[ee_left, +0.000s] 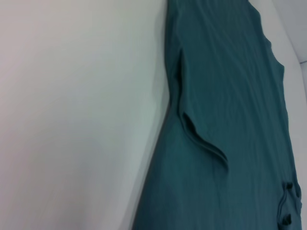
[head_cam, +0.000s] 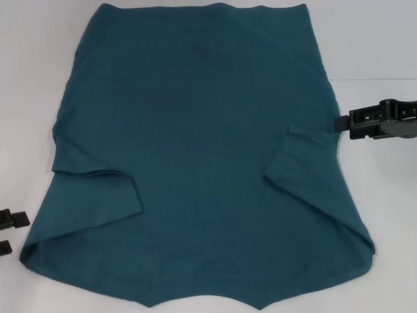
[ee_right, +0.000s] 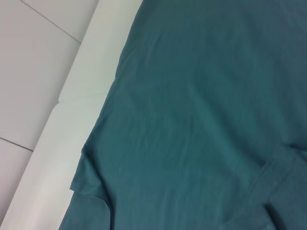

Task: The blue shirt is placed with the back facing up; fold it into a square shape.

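Observation:
The blue shirt lies spread flat on the white table, filling most of the head view. Both short sleeves are folded inward onto the body, one at the left and one at the right. My right gripper reaches in from the right, level with the right sleeve, its tip at the shirt's right edge. Far off in the left wrist view, dark folds show at the cloth's far edge. My left gripper hovers open over the bare table just off the shirt's lower left corner, holding nothing.
White table surface runs along the shirt's left side. In the right wrist view the table's edge borders a pale tiled floor beyond the shirt's far corner.

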Controlling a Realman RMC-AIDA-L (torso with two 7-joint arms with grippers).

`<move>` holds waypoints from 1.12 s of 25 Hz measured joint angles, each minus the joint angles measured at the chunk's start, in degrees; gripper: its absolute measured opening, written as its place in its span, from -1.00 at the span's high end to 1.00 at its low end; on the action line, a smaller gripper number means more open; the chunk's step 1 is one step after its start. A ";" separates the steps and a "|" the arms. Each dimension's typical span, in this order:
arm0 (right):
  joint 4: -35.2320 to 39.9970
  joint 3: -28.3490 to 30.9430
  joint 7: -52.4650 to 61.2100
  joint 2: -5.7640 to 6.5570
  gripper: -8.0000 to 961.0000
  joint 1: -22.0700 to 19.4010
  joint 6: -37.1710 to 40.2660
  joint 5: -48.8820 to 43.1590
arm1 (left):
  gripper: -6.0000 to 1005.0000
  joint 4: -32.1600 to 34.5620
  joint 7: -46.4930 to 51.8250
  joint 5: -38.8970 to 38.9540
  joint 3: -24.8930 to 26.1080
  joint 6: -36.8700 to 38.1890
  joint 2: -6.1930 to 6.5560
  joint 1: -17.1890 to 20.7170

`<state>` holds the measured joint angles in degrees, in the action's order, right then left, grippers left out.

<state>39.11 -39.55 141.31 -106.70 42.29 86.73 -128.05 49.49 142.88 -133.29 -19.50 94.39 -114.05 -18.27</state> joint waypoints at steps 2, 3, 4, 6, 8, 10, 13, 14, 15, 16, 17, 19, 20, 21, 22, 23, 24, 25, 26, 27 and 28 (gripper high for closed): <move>-0.09 0.00 -0.05 0.00 -0.23 -0.05 0.00 0.00 | -0.75 -0.95 -0.40 0.00 0.01 -1.13 -0.12 0.01; -0.09 0.00 -0.05 0.00 -0.22 -0.05 0.00 0.00 | -0.75 -1.41 -0.79 0.06 -0.01 -1.69 -0.30 -0.01; -0.12 0.03 -0.06 0.00 -0.22 -0.09 0.00 0.00 | -0.75 -1.78 -1.24 0.22 -0.01 -2.44 -0.51 -0.08; -0.18 0.11 -0.06 0.00 -0.22 -0.17 -0.03 0.00 | -0.75 -2.16 -2.08 0.41 -0.15 -3.86 -1.05 -0.24; -0.21 0.15 -0.08 0.00 -0.21 -0.23 -0.07 -0.01 | -0.75 -2.26 -2.56 0.35 -0.40 -4.82 -1.42 -0.36; -0.23 0.16 -0.12 0.00 -0.21 -0.29 -0.07 -0.01 | -0.75 -2.52 -3.22 0.28 -0.58 -5.35 -1.54 -0.44; -0.24 0.22 -0.22 0.00 -0.20 -0.52 -0.08 -0.01 | -0.75 -2.88 -3.77 0.32 -0.72 -5.80 -1.54 -0.45; -0.24 0.24 -0.24 0.00 -0.20 -0.61 -0.10 0.00 | -0.75 -2.91 -3.82 0.32 -0.71 -6.01 -1.54 -0.45; -0.23 0.25 -0.24 0.00 -0.20 -0.69 -0.14 -0.01 | -0.75 -2.91 -3.86 0.28 -0.71 -6.20 -1.54 -0.45; -0.22 0.26 -0.25 0.00 -0.20 -0.75 -0.28 -0.01 | -0.75 -2.92 -3.90 0.22 -0.70 -6.34 -1.54 -0.45; -0.21 0.32 -0.25 0.00 -0.20 -0.81 -0.52 -0.01 | -0.75 -2.92 -3.97 0.16 -0.71 -6.45 -1.54 -0.44; -0.21 0.55 -0.25 0.00 -0.19 -0.84 -0.66 -0.01 | -0.74 -2.96 -4.16 0.14 -0.73 -6.51 -1.66 -0.41; -0.24 0.69 -0.25 0.00 -0.19 -0.84 -0.82 -0.01 | -0.74 -2.98 -4.24 0.13 -0.73 -6.51 -1.73 -0.41; -0.26 0.79 -0.28 0.00 -0.19 -0.84 -0.85 -0.01 | -0.74 -2.99 -4.31 0.12 -0.73 -6.56 -1.79 -0.41; -0.29 0.85 -0.35 0.00 -0.19 -0.85 -0.86 -0.01 | -0.74 -2.99 -4.36 0.10 -0.73 -6.69 -1.88 -0.43; -0.29 0.87 -0.44 0.00 -0.19 -0.86 -0.87 -0.01 | -0.73 -3.01 -4.41 0.04 -0.76 -6.84 -2.00 -0.45; -0.30 0.87 -0.53 0.00 -0.18 -0.88 -0.87 -0.01 | -0.73 -3.04 -4.44 -0.02 -0.80 -6.98 -2.07 -0.45; -0.31 0.88 -0.60 0.02 -0.18 -0.89 -0.86 -0.01 | -0.73 -3.26 -4.54 -0.12 -0.85 -7.14 -2.16 -0.45; -0.32 0.88 -0.62 0.04 -0.18 -0.89 -0.86 -0.01 | -0.73 -3.43 -4.61 -0.16 -0.86 -7.23 -2.19 -0.45; -0.32 0.88 -0.63 0.05 -0.18 -0.89 -0.87 -0.01 | -0.73 -3.62 -4.69 -0.18 -0.88 -7.28 -2.21 -0.45; -0.33 0.88 -0.63 0.08 -0.18 -0.89 -0.90 -0.01 | -0.72 -3.81 -4.74 -0.19 -0.90 -7.34 -2.22 -0.45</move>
<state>38.78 -38.67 140.69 -106.63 41.39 85.83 -128.06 45.69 138.14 -133.48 -20.39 87.05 -116.26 -18.72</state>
